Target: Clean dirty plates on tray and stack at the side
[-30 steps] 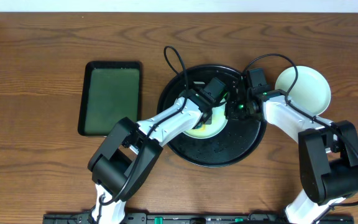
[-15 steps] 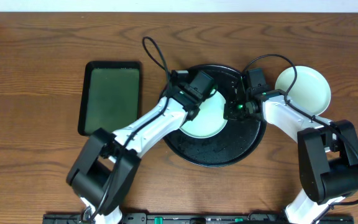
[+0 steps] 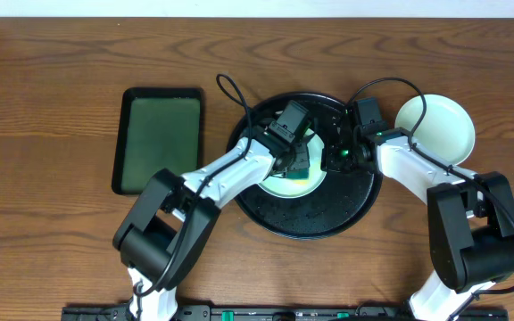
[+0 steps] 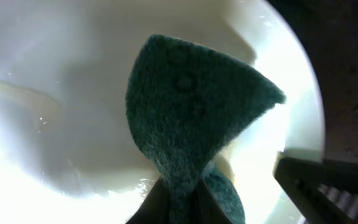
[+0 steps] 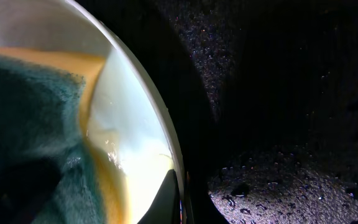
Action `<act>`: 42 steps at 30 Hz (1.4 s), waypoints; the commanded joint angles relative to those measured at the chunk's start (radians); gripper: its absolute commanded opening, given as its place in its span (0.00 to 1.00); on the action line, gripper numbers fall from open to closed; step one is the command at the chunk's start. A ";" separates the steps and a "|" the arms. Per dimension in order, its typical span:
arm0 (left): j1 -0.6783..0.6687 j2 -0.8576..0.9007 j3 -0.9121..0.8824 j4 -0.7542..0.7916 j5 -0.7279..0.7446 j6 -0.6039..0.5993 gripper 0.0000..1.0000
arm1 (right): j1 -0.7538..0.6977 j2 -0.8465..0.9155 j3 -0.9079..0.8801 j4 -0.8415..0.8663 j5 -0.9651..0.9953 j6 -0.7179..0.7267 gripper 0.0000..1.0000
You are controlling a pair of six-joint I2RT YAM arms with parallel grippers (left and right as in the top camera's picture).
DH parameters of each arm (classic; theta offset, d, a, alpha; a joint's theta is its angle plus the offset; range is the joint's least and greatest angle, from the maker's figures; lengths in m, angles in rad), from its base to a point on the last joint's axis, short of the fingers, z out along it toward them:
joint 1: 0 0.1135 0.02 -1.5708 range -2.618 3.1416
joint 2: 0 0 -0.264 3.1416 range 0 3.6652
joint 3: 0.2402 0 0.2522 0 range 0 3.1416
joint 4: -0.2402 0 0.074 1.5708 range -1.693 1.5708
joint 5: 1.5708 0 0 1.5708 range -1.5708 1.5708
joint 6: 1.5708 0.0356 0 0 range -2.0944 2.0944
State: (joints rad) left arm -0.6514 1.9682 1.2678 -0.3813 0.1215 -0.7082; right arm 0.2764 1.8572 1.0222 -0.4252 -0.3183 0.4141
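The left gripper holds sponge on plate (right gripper pinches rim).

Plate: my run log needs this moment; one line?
left gripper: holding sponge on plate | right gripper: shut on plate rim | tray: under plate

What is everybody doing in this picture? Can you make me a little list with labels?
Left claw: squeezing a green sponge pressed onto the dirty plate
Right claw: pinching the dirty plate's rim
Black tray: under the dirty plate
Second plate: on the table, right of the black tray, looks clean
Green tray: on the table, left of the black tray
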 commanded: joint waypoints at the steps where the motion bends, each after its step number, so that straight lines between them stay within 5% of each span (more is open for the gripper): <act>1: 0.027 0.032 -0.007 -0.022 -0.029 -0.009 0.07 | -0.002 0.058 -0.036 -0.040 0.108 -0.004 0.01; 14: 0.127 -0.008 -0.007 -0.181 -0.445 0.086 0.07 | -0.002 0.058 -0.036 -0.040 0.108 -0.004 0.01; 30: 0.164 -0.344 -0.007 -0.175 -0.358 0.083 0.07 | 0.012 -0.031 0.029 -0.089 0.123 -0.102 0.01; 42: 0.440 -0.401 -0.007 -0.293 -0.357 0.083 0.07 | 0.143 -0.258 0.271 -0.308 0.668 -0.359 0.01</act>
State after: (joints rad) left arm -0.2642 1.5738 1.2652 -0.6556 -0.2165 -0.6312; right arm 0.3775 1.6531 1.2484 -0.7296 0.1333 0.1837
